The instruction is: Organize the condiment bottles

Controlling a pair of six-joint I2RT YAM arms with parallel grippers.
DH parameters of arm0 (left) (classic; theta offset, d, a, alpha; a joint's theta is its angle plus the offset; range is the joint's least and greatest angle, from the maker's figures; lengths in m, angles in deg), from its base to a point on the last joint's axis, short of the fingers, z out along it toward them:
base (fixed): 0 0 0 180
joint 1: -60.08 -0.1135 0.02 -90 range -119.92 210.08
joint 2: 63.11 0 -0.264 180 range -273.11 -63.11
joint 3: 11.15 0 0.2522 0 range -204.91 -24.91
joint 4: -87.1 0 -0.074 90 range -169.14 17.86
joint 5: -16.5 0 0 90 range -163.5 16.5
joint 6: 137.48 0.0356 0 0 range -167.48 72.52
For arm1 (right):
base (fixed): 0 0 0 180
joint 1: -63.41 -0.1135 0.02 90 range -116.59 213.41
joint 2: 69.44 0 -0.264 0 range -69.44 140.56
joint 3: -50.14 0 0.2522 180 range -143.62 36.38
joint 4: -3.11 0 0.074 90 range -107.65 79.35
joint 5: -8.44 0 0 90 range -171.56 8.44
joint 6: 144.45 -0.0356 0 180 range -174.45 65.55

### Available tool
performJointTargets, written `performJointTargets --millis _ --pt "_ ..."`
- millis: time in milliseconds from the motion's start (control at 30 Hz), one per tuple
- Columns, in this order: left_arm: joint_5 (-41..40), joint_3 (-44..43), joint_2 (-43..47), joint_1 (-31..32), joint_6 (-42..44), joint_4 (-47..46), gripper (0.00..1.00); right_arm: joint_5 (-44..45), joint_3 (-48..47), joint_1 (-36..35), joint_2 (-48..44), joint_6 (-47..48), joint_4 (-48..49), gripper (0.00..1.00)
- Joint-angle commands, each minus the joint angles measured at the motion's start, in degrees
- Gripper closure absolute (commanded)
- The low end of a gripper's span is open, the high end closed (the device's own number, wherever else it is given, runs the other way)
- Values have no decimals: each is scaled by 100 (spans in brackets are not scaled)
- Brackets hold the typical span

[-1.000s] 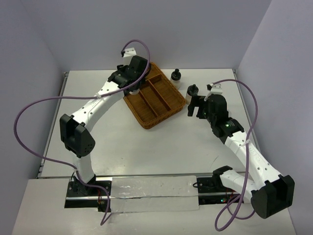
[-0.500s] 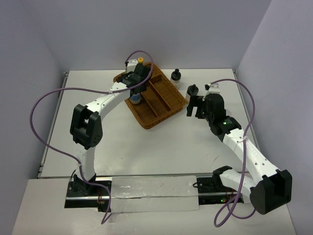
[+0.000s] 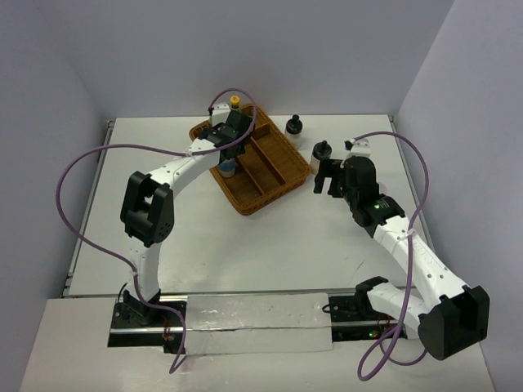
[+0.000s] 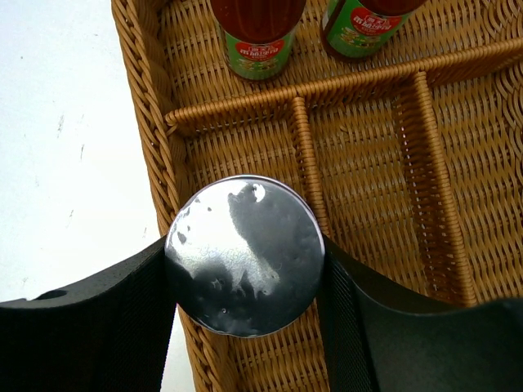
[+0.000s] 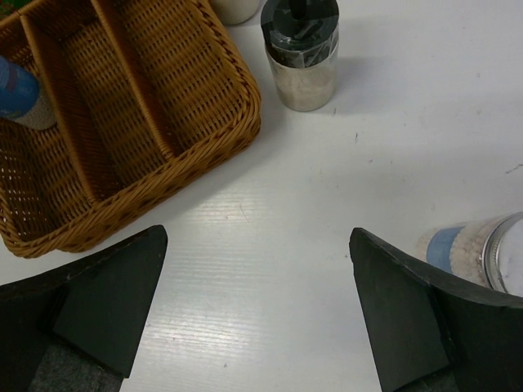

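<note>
My left gripper point(image 3: 230, 155) is starting to open around a white bottle with a blue label point(image 3: 226, 168) and a silver cap point(image 4: 243, 255). The bottle is upright in the left long compartment of the wicker basket point(image 3: 274, 184). Two yellow-capped bottles with red-green labels point(image 4: 259, 41) point(image 4: 359, 20) stand in the basket's back section. My right gripper point(image 5: 257, 237) is open and empty over bare table, right of the basket. A squat black-capped bottle point(image 5: 301, 49) stands just ahead of it. A second one point(image 3: 294, 126) stands further back. Another blue-labelled bottle point(image 5: 470, 249) stands beside my right finger.
The basket's point(image 4: 425, 163) middle and right long compartments hold nothing. Its near corner point(image 5: 49, 237) lies left of my right gripper. Grey walls close in the table at the back and sides. Purple cables loop over both arms.
My left gripper has moved down over the basket with the blue-labelled bottle, uncovering a yellow cap behind it. The right arm has barely moved.
</note>
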Motion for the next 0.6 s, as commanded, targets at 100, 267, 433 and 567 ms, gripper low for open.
performJointTargets --millis 100,267,433,567 --pt "-17 -67 169 6 -100 -99 6 1687 -507 -48 -147 8 -685 0" --pt "12 -143 699 12 40 3 1 2846 -860 139 -48 8 -1303 0" --pt "26 -114 1349 22 120 31 1 2428 -685 672 -108 8 -989 0" --pt "-100 67 1843 17 169 -38 1 1909 -382 1117 -242 8 -510 0"
